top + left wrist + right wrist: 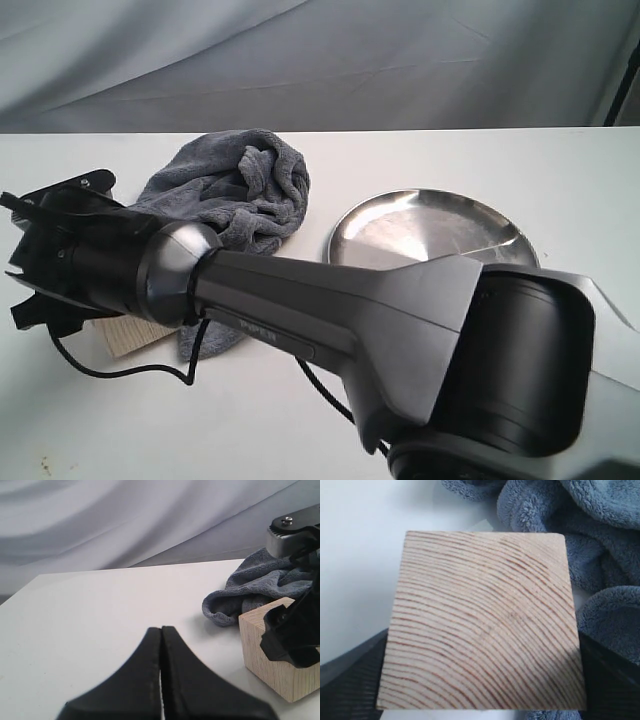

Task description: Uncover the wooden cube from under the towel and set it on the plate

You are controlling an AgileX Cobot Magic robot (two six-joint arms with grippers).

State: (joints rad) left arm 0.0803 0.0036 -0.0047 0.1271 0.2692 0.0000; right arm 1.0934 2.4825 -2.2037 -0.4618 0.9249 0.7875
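**Right gripper closed on the uncovered block**

The right gripper [45, 250] reaches across the table [520, 165]. Its two fingers [350, 685] press against opposite sides of the wooden cube [480, 620]. The cube is held above the table, fully uncovered, with the crumpled towel [235, 190] just beside it. The plate [430, 225] lies beyond the towel, apart from the cube. The left gripper [161, 680] has its jaws closed together on nothing, near the cube.

The right gripper [40, 255] is over the wooden cube [130, 336], beside the towel [240, 190].
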